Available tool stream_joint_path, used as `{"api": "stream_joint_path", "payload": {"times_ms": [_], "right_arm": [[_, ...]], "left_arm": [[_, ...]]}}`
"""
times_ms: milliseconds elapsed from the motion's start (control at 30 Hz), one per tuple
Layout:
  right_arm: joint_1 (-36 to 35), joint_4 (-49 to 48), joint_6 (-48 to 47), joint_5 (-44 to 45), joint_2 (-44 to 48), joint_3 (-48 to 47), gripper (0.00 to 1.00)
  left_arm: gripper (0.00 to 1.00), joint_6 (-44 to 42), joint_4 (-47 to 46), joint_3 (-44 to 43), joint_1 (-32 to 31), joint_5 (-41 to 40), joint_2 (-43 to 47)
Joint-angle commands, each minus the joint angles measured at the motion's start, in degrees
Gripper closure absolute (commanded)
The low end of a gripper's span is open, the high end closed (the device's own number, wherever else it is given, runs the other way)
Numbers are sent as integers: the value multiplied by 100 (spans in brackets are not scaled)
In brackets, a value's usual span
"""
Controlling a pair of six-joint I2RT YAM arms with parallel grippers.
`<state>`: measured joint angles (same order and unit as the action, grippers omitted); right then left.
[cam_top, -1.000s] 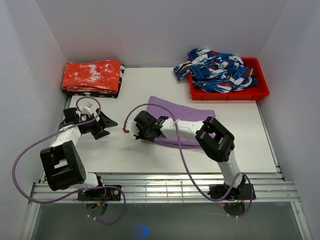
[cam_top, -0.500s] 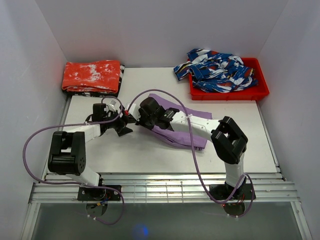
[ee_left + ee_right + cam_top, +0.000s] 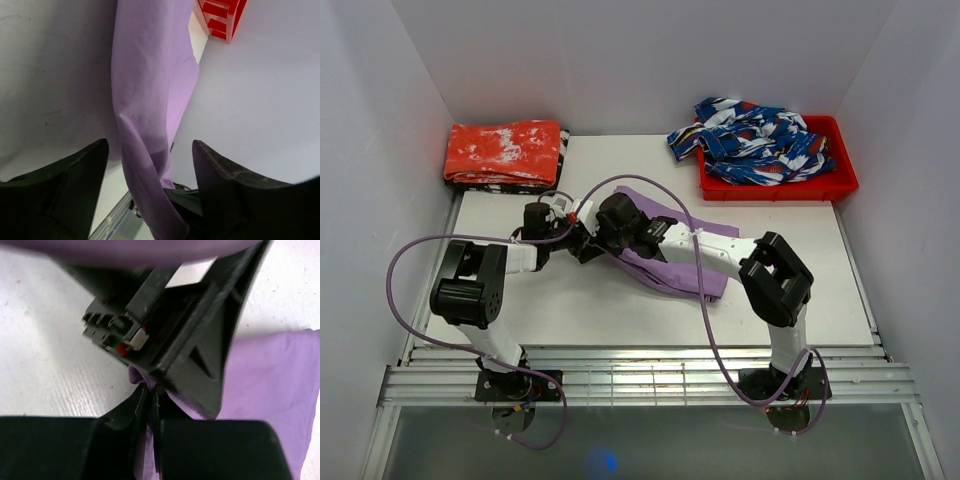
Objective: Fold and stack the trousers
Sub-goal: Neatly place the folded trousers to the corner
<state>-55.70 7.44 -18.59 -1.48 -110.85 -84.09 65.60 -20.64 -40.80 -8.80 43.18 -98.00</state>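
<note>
Trousers (image 3: 695, 262): mid-surface (image 3: 570, 305), folded to a rough oblong. Well apart from the orange cloth (image 3: 505, 152) at far L and from the tray (image 3: 845, 182) w/ patterned garment (image 3: 760, 140) at far R.

Right tool (image 3: 150, 396): jaws narrow, pinched on a fold of lilac cloth at the trousers' L end. Its wrist view shows fabric squeezed in the slit betw. them. My read of why: you've got that edge raised a bit so the other tool can get around it.

Left tool (image 3: 150, 147): jaws wide, nothing gripped. Cloth runs lengthwise thru the gap; can't tell if it touches either jaw. So it looks lined up to take the same edge, just beside the right tool. Top view has the two nearly nose to nose, and the left tool's body fills the upper middle of the right wrist view.

Step, est.: getting a 2nd grip on the L end so both tools can carry it over for the next fold. Folding partly done; stacking not yet.

Watch:
- V. little room betw. the tools. Close the left only when you're sure cloth, not the right tool, sits betw. its jaws.
- A pinch on only some layers may let the rest slide, so the fold goes skew.
</note>
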Motion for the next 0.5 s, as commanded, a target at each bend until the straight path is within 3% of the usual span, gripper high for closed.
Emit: {"api": "stream_joint_path", "payload": {"times_ms": [0, 100, 233, 267, 367, 467], "right_arm": [[24, -674, 347, 384, -77, -116, 92], [24, -1078, 488, 613, -104, -37, 92], [24, -1508, 549, 894, -104, 182, 92], [24, -1613, 558, 929, -95, 200, 92], [24, -1729, 593, 1096, -147, 122, 92], [24, -1737, 540, 1141, -174, 130, 92]], "left_arm": [[24, 585, -519, 151, -69, 235, -26], [39, 866, -712, 169, -69, 314, -175], [51, 1436, -1239, 142, -105, 620, -448], [52, 1507, -1362, 125, -122, 665, -509], [36, 1710, -1503, 11, -175, 841, -721], [40, 1693, -1513, 10, -184, 789, -739]]}}
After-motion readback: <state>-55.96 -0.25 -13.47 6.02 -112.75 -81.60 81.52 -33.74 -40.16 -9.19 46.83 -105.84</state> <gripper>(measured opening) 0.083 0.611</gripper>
